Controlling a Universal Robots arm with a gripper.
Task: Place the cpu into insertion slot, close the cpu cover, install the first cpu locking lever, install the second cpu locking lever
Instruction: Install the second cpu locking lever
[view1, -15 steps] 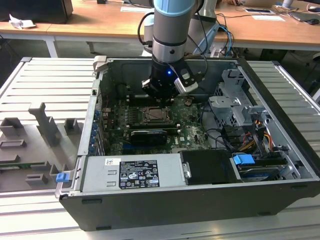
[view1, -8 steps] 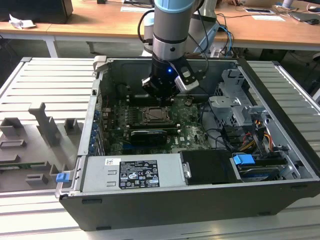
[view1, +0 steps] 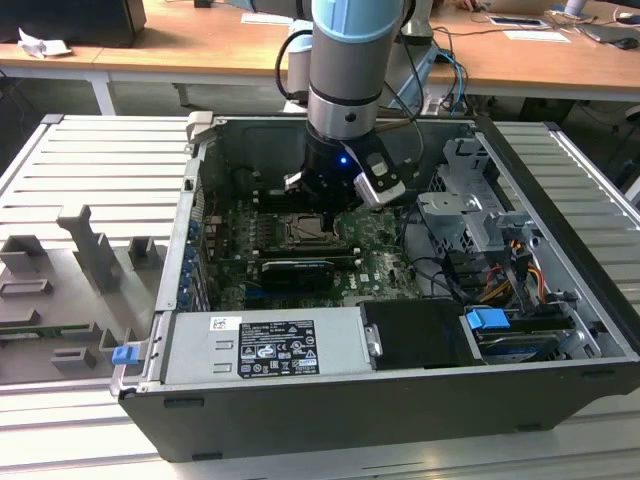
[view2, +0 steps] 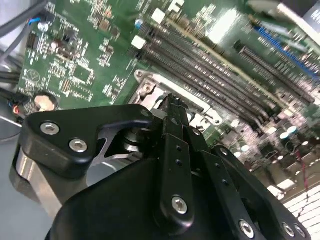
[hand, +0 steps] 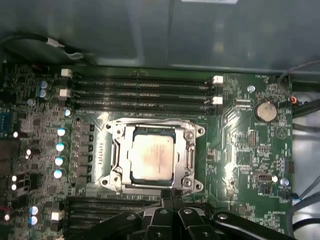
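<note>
The cpu (hand: 152, 157), a pale silvery square, lies in the insertion slot (hand: 111, 181) on the green board. The cpu cover (hand: 119, 150), a silver frame with a square window, lies flat around it. Thin metal rods run along the socket's sides; I cannot tell whether they are latched. My gripper (hand: 172, 192) is shut with nothing between its black fingers. Its tips hang just off one edge of the socket. In the second wrist view the gripper (view2: 172, 101) points down at a silver corner of the slot (view2: 147, 86). In the exterior view the arm stands over the slot (view1: 300, 228).
The board sits deep in an open computer case (view1: 560, 300). Long black memory slots (hand: 140, 90) run beside the socket, with a coin battery (hand: 265, 111) nearby. A labelled power supply (view1: 265, 345), a black card (view1: 295, 272) and a drive cage (view1: 470, 200) with cables crowd the case.
</note>
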